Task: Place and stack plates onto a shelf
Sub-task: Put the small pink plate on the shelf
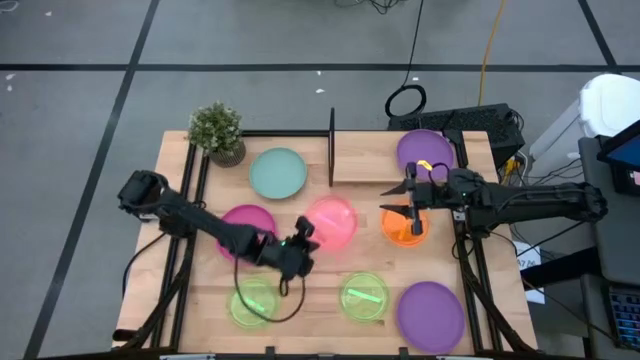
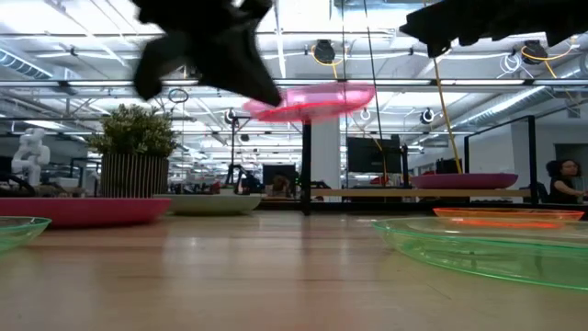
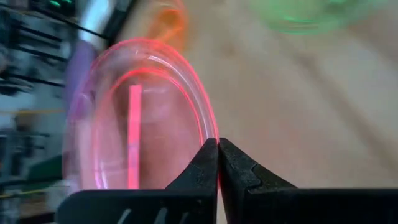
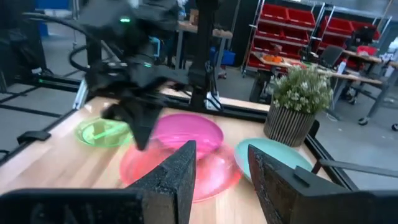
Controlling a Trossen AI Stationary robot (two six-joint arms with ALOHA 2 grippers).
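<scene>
On the worktop, the shelf holds one purple plate. The left gripper, jaws clamped on the pink plate's rim, holds it aloft, likely for carrying shelfward. The right gripper hovers, jaws part open, over the orange plate.

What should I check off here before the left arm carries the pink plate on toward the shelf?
1. Left gripper shut on pink plate rim: ok.
2. Plate lifted clear of the tabletop, seen in low view: ok.
3. Plate level: not ok, slightly tilted.
4. Right gripper open above orange plate, away from the carry path: cannot tell.
5. Shelf has bare board beside purple plate: ok.
</scene>
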